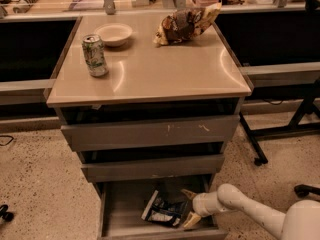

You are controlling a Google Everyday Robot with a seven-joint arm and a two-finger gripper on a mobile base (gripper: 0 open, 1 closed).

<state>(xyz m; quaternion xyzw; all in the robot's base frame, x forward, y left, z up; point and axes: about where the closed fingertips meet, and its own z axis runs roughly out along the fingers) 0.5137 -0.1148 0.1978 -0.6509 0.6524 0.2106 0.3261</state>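
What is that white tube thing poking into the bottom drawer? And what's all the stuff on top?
The white tube is a robot's arm. At its end is the gripper, a hand with just two fingers. There is only one camera, and it looks down at the cabinet from the front. The gripper is inside the open bottom drawer, its fingers spread apart, right beside a dark snack packet lying on the drawer floor. It does not seem to be holding anything yet, and I cannot tell whether a finger touches the packet. On the cabinet top stand a green drink can and a small bowl, and a crumpled snack bag lies near the back.
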